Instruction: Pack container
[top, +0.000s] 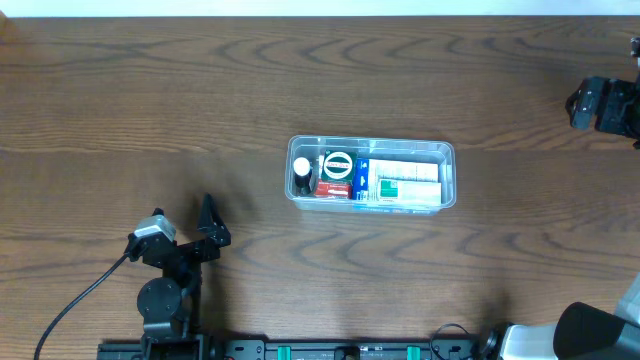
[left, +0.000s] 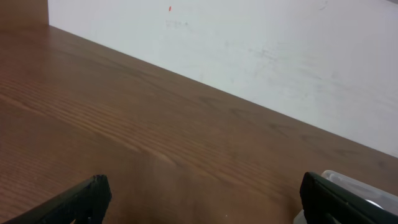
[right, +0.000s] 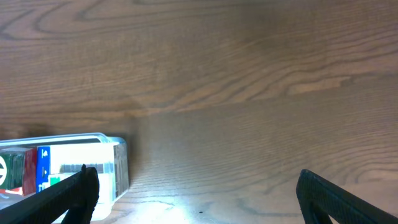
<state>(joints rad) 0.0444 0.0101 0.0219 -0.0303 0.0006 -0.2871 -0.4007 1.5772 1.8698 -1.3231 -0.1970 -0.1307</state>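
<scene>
We see the container (top: 370, 142) lying flat near the middle of the table (top: 120, 100), its long side running from 9 to 3 o'clock in the overhead view. It is packed. A small white-capped bottle (top: 301, 172) stands at the 9 o'clock end, with a round green-and-white item (top: 337, 164) just beside it and a red packet (top: 333, 188) below that. A blue-edged box (top: 360, 178) comes next, and a white box with green marks (top: 407, 180) fills the 3 o'clock half.

The left gripper (top: 213, 222) sits between 8 and 9 o'clock from the container, well apart from it and touching nothing. In its wrist view its jaws stand wide with bare wood between them. A corner of the clear tub shows at 4 o'clock in that view, and a white wall (left: 249, 43) rises behind the table.

The right gripper (top: 600, 106) sits between 2 and 3 o'clock from the container, near the table's edge and well away. Its wrist view shows its jaws spread wide and holding nothing, with the tub's end at 8 o'clock.

A black cable (top: 80, 300) trails from the left arm toward 7 o'clock.
</scene>
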